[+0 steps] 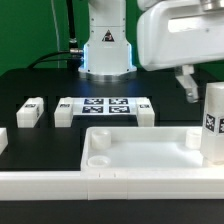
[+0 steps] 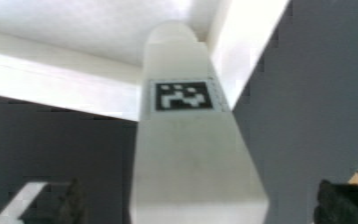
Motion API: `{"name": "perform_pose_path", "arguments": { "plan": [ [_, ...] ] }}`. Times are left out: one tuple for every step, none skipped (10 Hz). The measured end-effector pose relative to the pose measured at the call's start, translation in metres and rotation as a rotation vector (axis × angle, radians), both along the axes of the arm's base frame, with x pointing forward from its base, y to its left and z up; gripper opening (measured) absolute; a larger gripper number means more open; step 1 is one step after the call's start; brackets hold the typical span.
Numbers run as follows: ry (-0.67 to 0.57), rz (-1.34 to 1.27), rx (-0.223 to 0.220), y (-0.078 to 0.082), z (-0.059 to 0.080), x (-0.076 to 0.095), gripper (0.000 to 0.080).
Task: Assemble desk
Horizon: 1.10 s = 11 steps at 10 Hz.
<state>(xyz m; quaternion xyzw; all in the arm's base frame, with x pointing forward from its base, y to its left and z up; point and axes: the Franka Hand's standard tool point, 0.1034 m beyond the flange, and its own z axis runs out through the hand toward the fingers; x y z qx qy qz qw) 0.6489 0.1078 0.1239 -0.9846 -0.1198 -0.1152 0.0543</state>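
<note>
The white desk tabletop (image 1: 140, 150) lies at the front with its raised rim and round corner sockets up. A white leg (image 1: 213, 120) with a tag stands upright at the tabletop's corner on the exterior view's right. My gripper (image 1: 208, 90) is at the top of this leg, and one finger (image 1: 188, 86) shows beside it. In the wrist view the same leg (image 2: 194, 150) runs out from between the fingers (image 2: 43, 205) of my gripper (image 2: 197, 208), with a dark gap on each side. The jaws are open around the leg. The tabletop rim (image 2: 51, 70) shows beyond it.
The marker board (image 1: 105, 106) lies behind the tabletop. Loose legs lie at its two ends (image 1: 65, 112) (image 1: 146, 112), another leg (image 1: 30, 113) lies further left, and a white part (image 1: 2, 140) sits at the left edge. The robot base (image 1: 106, 50) stands at the back.
</note>
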Motion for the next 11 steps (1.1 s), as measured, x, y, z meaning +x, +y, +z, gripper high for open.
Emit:
{"name": "perform_pose_path", "arguments": {
  "plan": [
    [0.1,-0.001,0.001,0.002,0.0,-0.002,0.0649],
    [0.171,0.005,0.003,0.005,0.002,0.0,0.0649],
    [0.223,0.019,0.0,0.003,0.002,0.0,0.0649],
    [0.268,0.026,-0.005,-0.005,0.002,0.002,0.0649],
    [0.26,0.017,-0.009,-0.014,0.001,0.004,0.0649],
    [0.245,0.014,-0.009,-0.015,0.0,0.006,0.0649],
    [0.247,0.003,-0.007,-0.013,0.0,0.006,0.0517],
    [0.249,-0.011,-0.006,-0.014,0.0,0.006,0.0517],
    [0.249,-0.011,-0.006,-0.013,0.0,0.006,0.038],
    [0.251,-0.036,-0.003,-0.013,0.0,0.006,0.0289],
    [0.258,-0.089,0.002,-0.013,0.0,0.006,0.0289]
  ]
}}
